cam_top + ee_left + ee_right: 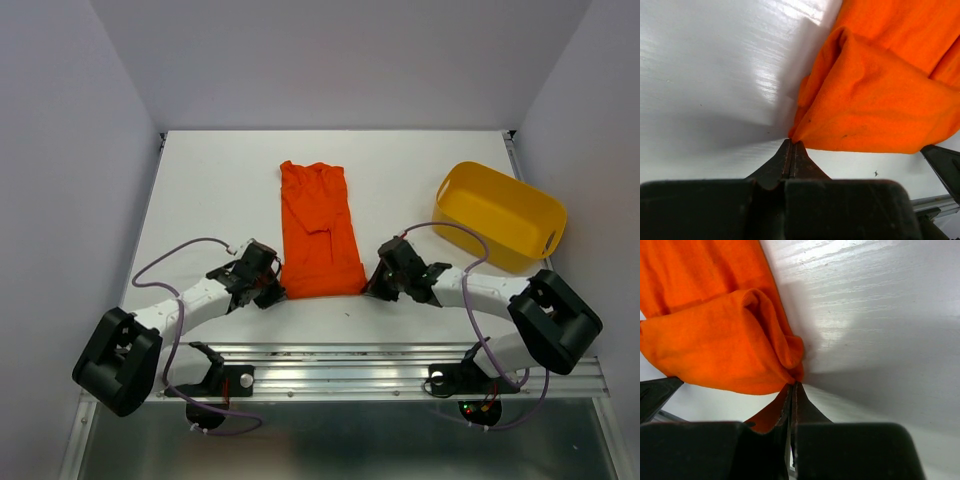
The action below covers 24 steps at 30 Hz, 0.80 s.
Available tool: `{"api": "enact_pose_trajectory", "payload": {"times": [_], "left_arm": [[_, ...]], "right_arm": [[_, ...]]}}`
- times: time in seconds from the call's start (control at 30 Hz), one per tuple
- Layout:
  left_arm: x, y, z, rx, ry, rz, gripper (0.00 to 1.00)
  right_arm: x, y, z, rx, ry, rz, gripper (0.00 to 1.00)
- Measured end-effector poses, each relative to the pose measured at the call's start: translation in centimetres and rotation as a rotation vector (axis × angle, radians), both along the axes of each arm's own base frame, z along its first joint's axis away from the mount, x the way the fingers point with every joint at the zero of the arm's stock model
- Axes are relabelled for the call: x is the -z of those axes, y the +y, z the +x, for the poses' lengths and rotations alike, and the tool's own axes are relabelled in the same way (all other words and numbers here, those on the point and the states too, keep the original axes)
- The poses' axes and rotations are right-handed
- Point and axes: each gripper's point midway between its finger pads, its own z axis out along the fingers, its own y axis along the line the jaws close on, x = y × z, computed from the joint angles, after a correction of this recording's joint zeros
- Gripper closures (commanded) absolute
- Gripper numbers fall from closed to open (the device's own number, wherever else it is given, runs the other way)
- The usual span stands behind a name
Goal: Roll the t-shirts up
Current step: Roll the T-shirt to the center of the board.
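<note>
The shirt (318, 230) lies as a long folded strip in the middle of the table (200, 200), well apart from the tub (500, 215). The left gripper (268, 290) and right gripper (380, 283) each clench a near hem corner. We judge a good roll needs both corners turned away evenly, with the hem taut and the first turn tight.

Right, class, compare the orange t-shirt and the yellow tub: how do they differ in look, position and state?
The t-shirt is orange-red, soft, folded flat; the tub is yellow, rigid, open-topped. The t-shirt lies mid-table; the tub sits to the right. The left gripper and right gripper pinch the t-shirt's near corners; the tub is untouched. Both rest on the table.
</note>
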Motion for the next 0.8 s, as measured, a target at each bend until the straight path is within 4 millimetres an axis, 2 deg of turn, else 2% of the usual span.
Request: {"api": "enact_pose_trajectory", "payload": {"times": [0.37,0.8], "left_arm": [[-3.8,-0.4,2.3,-0.016,-0.087,-0.004,1.00],[-5.8,-0.1,4.8,-0.026,-0.117,0.013,1.00]], "right_arm": [[-3.1,0.6,1.8,0.011,-0.068,0.018,0.99],[-5.1,0.3,4.2,0.030,-0.106,0.013,0.99]]}}
